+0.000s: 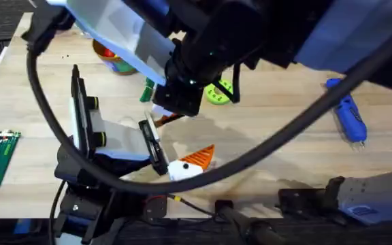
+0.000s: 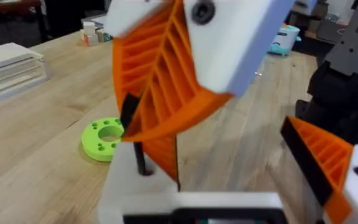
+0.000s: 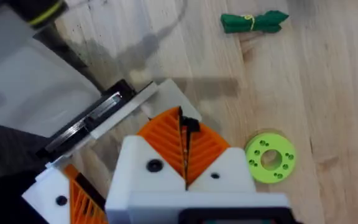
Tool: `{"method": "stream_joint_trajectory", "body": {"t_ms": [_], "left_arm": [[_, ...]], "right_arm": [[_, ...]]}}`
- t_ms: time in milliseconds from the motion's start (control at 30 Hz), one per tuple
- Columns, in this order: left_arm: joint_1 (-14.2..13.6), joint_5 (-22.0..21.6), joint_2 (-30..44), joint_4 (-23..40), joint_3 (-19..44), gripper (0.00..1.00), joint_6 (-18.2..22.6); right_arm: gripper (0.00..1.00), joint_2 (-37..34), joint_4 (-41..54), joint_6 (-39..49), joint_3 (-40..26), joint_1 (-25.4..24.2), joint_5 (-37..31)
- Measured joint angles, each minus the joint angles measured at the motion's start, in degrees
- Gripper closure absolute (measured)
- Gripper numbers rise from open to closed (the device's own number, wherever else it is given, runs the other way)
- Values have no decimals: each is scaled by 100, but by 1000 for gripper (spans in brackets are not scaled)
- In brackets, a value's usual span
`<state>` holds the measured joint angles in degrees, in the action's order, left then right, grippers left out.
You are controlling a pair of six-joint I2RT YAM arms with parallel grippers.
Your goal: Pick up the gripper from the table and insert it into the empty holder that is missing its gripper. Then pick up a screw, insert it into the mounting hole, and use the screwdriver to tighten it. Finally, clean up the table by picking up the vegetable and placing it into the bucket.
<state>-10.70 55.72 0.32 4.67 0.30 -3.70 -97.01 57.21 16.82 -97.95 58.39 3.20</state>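
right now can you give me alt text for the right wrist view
Orange ribbed pads on white mounts press together over a light wooden table. A lime-green disc with holes lies beside them, a dark green toy vegetable farther off.

A: What can't you read on the overhead, item by item?

B: The bucket (image 1: pixel 112 57): partly covered by the blurred white arm link (image 1: pixel 124 34) crossing it. The vegetable (image 1: pixel 146 90): half hidden behind the dark wrist housing (image 1: pixel 196 58).

A: And on the wrist views?

B: On the left wrist view the left gripper (image 2: pixel 241 137) is too close and blurred; whether the black piece (image 2: pixel 129 115) touches its pads, you cannot tell. The lime-green disc (image 2: pixel 104 138) is partly covered.
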Motion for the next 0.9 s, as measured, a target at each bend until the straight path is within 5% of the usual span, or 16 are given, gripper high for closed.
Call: {"method": "stream_joint_trajectory", "body": {"t_ms": [900], "left_arm": [[0,2,0,0,0,8,4]], "right_arm": [[994,-1,155,19,-35,0,-37]]}}
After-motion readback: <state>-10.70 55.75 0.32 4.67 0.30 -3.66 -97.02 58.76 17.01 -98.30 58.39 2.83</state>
